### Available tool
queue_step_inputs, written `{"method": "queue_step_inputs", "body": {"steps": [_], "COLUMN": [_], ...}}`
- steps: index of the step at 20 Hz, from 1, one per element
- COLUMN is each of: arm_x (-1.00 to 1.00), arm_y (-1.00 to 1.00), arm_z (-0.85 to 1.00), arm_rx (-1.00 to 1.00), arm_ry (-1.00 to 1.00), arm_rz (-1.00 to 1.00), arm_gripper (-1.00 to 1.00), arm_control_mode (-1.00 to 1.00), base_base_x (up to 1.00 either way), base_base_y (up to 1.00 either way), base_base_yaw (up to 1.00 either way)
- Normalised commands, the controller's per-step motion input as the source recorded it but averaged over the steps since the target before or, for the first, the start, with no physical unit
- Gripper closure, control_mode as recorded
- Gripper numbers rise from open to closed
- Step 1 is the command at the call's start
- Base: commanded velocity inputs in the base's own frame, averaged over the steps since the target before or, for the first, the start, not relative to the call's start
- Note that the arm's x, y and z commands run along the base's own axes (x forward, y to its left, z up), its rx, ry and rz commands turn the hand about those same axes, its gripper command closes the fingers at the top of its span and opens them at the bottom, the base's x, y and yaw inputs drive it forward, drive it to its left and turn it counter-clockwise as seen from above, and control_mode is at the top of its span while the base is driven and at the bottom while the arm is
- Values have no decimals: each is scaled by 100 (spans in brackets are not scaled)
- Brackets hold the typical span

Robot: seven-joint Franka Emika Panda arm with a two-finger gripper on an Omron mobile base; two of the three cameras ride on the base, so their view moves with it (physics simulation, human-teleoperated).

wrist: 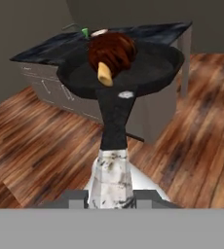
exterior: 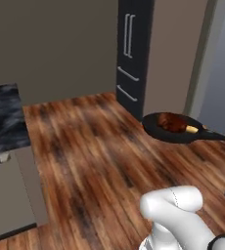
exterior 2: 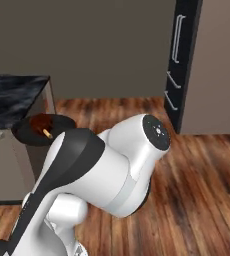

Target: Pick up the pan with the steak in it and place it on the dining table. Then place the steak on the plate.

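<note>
End effector [wrist: 111, 198] clamped on pan [wrist: 133, 68] handle, steak [wrist: 111, 51] inside.

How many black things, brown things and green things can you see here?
Black: 3 - pan, dining table, tall cabinet
Brown: 2 - steak, wooden floor
Green: 1 - small green thing on the table, too small to tell what
Total: 6
</note>
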Motion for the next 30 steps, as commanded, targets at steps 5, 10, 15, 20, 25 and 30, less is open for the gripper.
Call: {"method": "queue_step_inputs", "body": {"steps": [5, 10, 15, 20, 25, 30], "arm_x": [0, 0, 0, 0, 0, 0], "arm_y": [0, 0, 0, 0, 0, 0], "arm_z": [0, 0, 0, 0, 0, 0], "arm_rx": [0, 0, 0, 0, 0, 0], "arm_ry": [0, 0, 0, 0, 0, 0], "arm_rz": [0, 0, 0, 0, 0, 0], "arm_gripper": [100, 100, 100, 100, 100, 100], "arm_control_mode": [100, 100, 100, 100, 100, 100], "base_base_x": [50, 91, 100, 100, 100, 100], "base_base_y": [-100, -69, -10, 1, 17, 19], "base_base_yaw": [0, 1, 1, 0, 1, 2]}}
